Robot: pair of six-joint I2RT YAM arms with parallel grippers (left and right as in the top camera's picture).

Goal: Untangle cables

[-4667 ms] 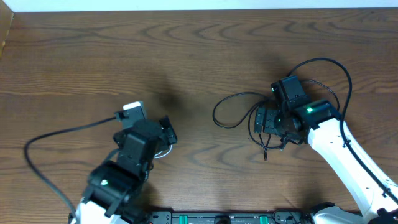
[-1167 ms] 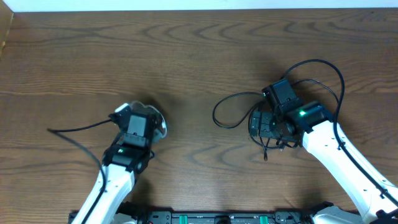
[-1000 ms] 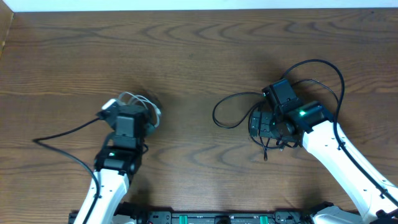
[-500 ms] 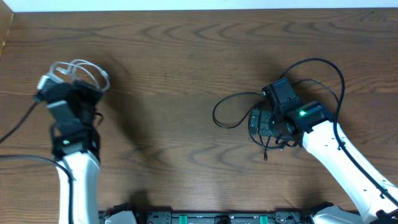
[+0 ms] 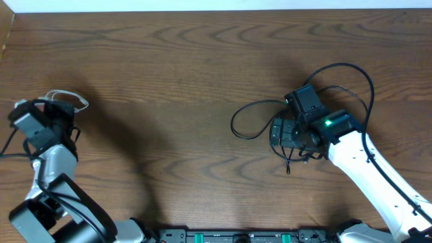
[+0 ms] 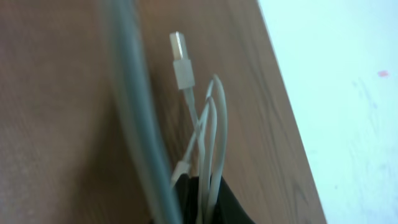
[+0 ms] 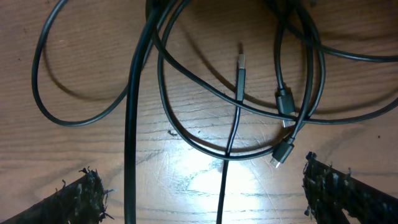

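Thin white cable (image 5: 67, 98) bunched in loops at far left, black cables (image 7: 239, 87) tangled in loops at right

black cables (image 7: 239, 87) lie in overlapping loops on the wood table (image 7: 93, 50), three plug ends (image 7: 241, 61) among them. the right gripper (image 7: 208, 186) fingers (image 7: 87, 196) stand wide apart, holding nothing.

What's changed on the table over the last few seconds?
The left gripper, shut on the white cable, swung it from the middle of the table to its far left edge. The right gripper stayed open over the black cables, which look unshifted.
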